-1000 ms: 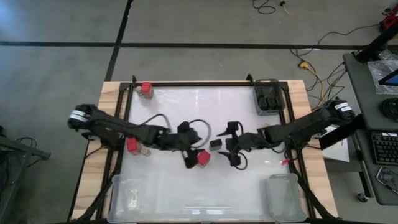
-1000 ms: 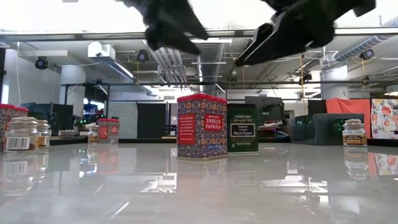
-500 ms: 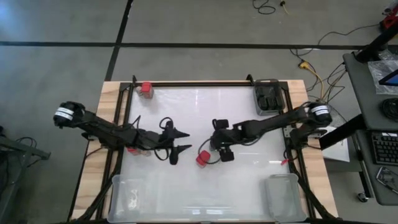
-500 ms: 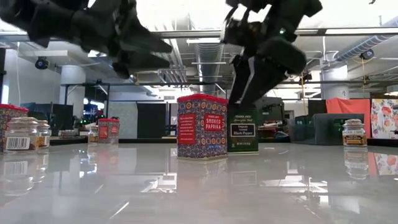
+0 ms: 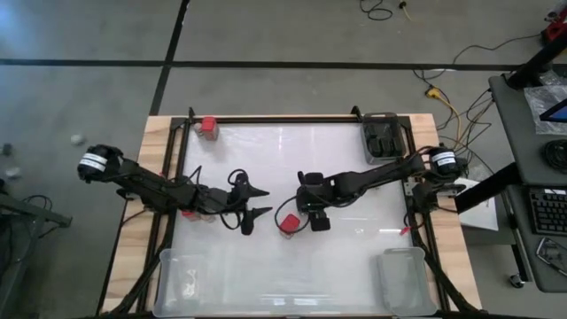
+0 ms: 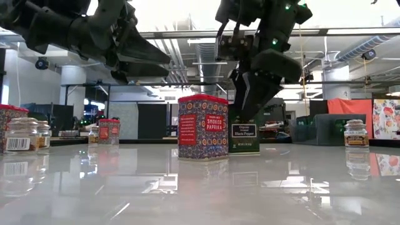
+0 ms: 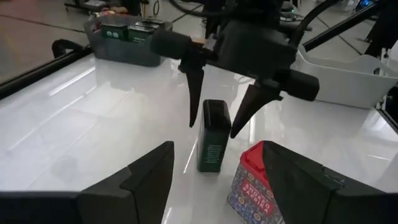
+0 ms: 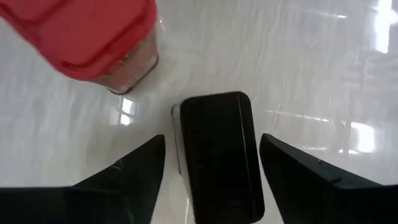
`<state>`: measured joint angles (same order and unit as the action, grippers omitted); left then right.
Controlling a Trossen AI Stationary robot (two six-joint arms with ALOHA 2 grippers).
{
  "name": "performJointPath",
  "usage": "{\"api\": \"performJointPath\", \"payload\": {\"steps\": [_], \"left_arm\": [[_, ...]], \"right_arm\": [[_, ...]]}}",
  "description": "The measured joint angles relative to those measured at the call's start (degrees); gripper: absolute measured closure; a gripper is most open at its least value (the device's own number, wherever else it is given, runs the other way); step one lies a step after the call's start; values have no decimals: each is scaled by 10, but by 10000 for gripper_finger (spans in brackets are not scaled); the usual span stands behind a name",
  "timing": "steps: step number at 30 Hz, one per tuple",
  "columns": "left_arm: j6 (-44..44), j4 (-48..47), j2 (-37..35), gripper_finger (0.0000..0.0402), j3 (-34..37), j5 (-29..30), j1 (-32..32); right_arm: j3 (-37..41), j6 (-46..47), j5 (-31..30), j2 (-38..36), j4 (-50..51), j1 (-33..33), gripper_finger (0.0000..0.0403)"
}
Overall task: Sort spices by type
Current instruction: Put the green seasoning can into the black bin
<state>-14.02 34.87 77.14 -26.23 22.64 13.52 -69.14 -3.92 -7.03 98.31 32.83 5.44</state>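
A black pepper tin point(image 7: 212, 146) stands upright on the white table, and a red-lidded paprika tin point(image 7: 255, 182) stands just beside it. My right gripper point(image 7: 213, 127) points down over the black tin point(image 8: 219, 146), open, with one finger on each side of its top and a gap showing on both sides. My left gripper point(image 5: 260, 202) hovers open to the left of both tins, raised off the table point(image 6: 156, 59). In the low view the red tin point(image 6: 203, 128) partly covers the black tin point(image 6: 244, 132).
A grey bin point(image 5: 381, 139) at the far right corner holds black tins. Two clear bins point(image 5: 189, 282) point(image 5: 407, 280) line the near edge. Another red tin point(image 5: 209, 125) stands at the far left corner. Jars and a red tin point(image 6: 22, 134) stand by the left edge, under my left arm.
My left gripper has drawn back from the red tin toward the table's left and stays open. My right gripper has moved toward the table's left, tipped its fingers downward and come down around the black tin's top. Both tins have kept their places.
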Motion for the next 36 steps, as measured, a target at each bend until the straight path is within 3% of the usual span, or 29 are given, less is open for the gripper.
{"api": "performJointPath", "payload": {"steps": [8, 13, 25, 30, 36], "left_arm": [[37, -3, 0, 173, -19, 64, -1], [45, -24, 0, 173, -38, 65, 0], [54, -32, 0, 173, -41, 66, -1], [59, -32, 0, 173, -43, 67, -1], [85, -32, 0, 173, -55, 67, -1]], "right_arm": [[0, 14, 0, -3, 0, 1, 240], [0, 26, 0, -12, 12, 1, 280], [-3, 92, -9, -146, 68, -2, 267], [-2, 148, -60, -210, 113, -2, 280], [-2, 233, -133, -277, 182, -11, 266]]}}
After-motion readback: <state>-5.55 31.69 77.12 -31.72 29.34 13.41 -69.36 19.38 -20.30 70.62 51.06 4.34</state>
